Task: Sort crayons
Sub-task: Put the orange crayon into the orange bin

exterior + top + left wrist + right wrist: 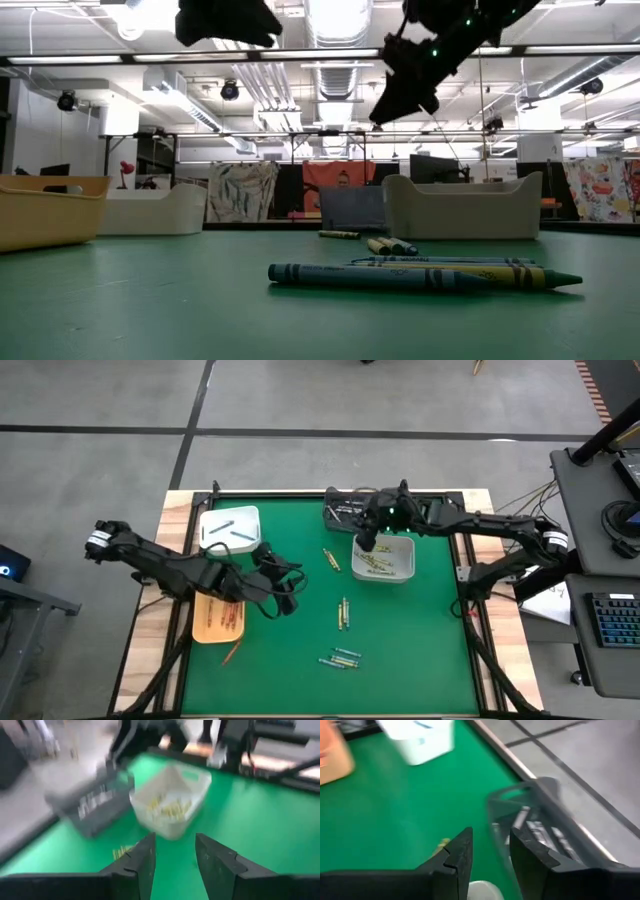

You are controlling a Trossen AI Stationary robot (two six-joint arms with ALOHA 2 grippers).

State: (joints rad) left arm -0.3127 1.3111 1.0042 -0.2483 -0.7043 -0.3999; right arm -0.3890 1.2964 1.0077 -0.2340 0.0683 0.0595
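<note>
Loose crayons lie flat on the green table: a pair (pixel 330 560), a group of three and a small cluster (pixel 340 658), which the low view shows as a blue-green crayon (pixel 380 277) beside a yellow one (pixel 505 276). My right gripper (pixel 368 542) hangs open above the far edge of the white tray of yellow crayons (pixel 385 560), with nothing between its fingers (pixel 490 851). My left gripper (pixel 285 588) is open and empty (pixel 175 856), raised over the table's left middle, pointing toward that tray (pixel 170 802).
A dark grey tray (pixel 345 512) holding grey crayons stands at the far edge. A white tray (pixel 230 528) with blue crayons sits far left, a tan tray (pixel 218 618) with red crayons near left. One red crayon (pixel 232 652) lies on the green table.
</note>
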